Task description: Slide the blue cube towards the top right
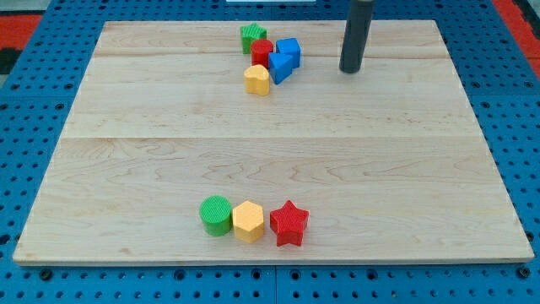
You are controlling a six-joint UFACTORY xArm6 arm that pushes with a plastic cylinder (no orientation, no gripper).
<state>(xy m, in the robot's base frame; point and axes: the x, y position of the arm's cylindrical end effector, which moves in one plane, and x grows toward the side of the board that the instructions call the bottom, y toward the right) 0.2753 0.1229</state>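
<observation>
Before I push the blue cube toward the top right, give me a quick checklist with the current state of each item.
1. Blue cube located: ok.
2. My tip visible, touching no block: ok.
3. Tip on the cube's lower-left pushing side: not ok; it stands to the cube's right.
4. Board to the cube's upper right free of blocks: ok.
5. Cube separate from neighbours: not ok; the blue triangular block and red cylinder crowd it.
6. Exact contact between them: cannot tell.
</observation>
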